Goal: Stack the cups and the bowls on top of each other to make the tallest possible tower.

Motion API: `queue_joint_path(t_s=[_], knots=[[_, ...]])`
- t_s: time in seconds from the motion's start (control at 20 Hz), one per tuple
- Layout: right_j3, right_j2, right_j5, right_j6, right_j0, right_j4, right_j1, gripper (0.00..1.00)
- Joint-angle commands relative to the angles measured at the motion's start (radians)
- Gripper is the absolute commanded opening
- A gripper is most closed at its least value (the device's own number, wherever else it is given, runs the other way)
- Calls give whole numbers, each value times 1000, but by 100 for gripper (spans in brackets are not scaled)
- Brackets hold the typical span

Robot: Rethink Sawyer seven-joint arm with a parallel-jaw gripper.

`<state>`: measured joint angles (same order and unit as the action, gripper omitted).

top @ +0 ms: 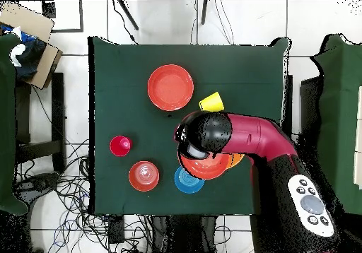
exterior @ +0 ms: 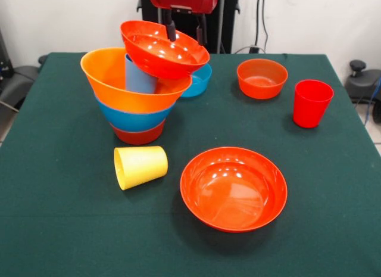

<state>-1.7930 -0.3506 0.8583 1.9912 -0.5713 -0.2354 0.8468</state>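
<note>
The tower stands at the left of the front view: a small red-orange bowl at the bottom, the large blue bowl, then the huge orange bowl with the light blue cup in it. A wide shallow red-orange bowl lies tilted on top; it also shows in the overhead view. My gripper is over that bowl's far rim, open, one finger inside and one behind. The yellow cup lies on its side. The red cup stands upright at the right.
A second wide shallow red-orange bowl sits near the front edge. A small red-orange bowl and the small blue bowl sit at the back. In the overhead view the arm covers most of the tower.
</note>
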Motion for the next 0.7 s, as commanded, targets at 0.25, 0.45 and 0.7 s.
queue_joint_path(t_s=[0.25, 0.45, 0.7], knots=[[20, -54, -52, -99, 23, -93, -16, 100], [24, -54, -47, -96, 25, -93, -19, 100], [25, -55, 3, -91, 34, -73, 18, 100]])
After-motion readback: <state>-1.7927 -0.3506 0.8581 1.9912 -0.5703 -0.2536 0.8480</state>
